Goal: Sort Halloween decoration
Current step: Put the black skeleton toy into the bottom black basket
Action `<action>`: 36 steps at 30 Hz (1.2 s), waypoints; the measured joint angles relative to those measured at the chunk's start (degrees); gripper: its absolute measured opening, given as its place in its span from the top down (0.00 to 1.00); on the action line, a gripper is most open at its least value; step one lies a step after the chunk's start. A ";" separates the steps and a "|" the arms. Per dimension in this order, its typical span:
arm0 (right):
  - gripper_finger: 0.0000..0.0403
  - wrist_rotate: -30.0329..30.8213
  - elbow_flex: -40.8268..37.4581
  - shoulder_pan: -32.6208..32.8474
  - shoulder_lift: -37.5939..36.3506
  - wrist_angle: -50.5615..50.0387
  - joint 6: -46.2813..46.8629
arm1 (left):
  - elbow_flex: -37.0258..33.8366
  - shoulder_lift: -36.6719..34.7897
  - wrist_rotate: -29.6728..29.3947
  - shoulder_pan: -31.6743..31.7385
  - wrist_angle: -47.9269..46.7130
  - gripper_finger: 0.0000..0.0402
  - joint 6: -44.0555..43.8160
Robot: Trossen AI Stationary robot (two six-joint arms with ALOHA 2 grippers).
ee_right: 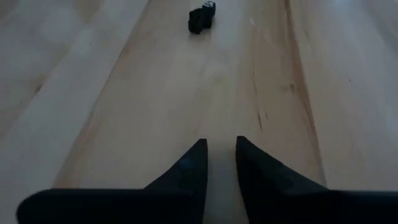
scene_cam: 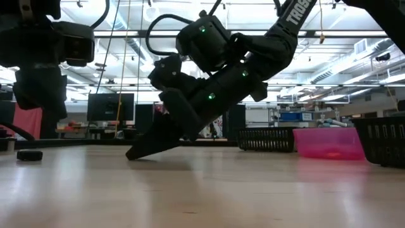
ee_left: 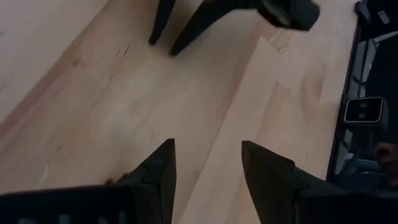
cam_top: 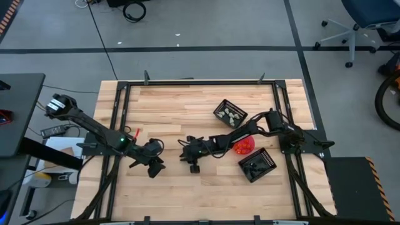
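Note:
My right gripper (cam_top: 183, 150) is low over the table's middle, fingers slanting down toward the table's left, tips at the wood (scene_cam: 131, 154). Its fingers stand narrowly open and empty (ee_right: 220, 144). A tiny black trinket (ee_right: 202, 17) lies on the wood ahead of them; it also shows in the low view (scene_cam: 28, 155). My left gripper (cam_top: 154, 166) hovers left of the right one, open and empty (ee_left: 208, 149). Orange trinkets fill the pink bowl (cam_top: 244, 145). Pale trinkets lie in the far basket (cam_top: 229, 113), black ones in the near basket (cam_top: 257, 165).
The bowl and both black slatted baskets stand right of centre, under and beside the right arm. The right gripper's fingers show ahead of my left gripper in the left wrist view (ee_left: 171, 28). Bare wood lies along the table's near and far left.

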 joint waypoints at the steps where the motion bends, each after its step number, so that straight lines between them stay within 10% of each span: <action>1: 0.79 -0.62 -0.08 -0.10 -0.40 0.29 0.18 | 0.00 -0.37 0.03 -0.08 -0.63 0.61 -0.46; 14: 0.79 0.54 -0.27 -0.28 -13.66 -13.41 -3.61 | 0.94 -3.93 -2.35 -3.17 -21.06 0.61 13.42; 22: 0.79 6.94 -0.16 1.30 -20.86 -17.06 -3.68 | 0.85 -1.30 -9.87 -6.74 -20.20 0.61 34.20; 36: 0.79 11.46 -0.07 2.98 -23.47 -17.73 -3.66 | 0.79 8.02 -4.64 -6.87 -14.99 0.61 35.61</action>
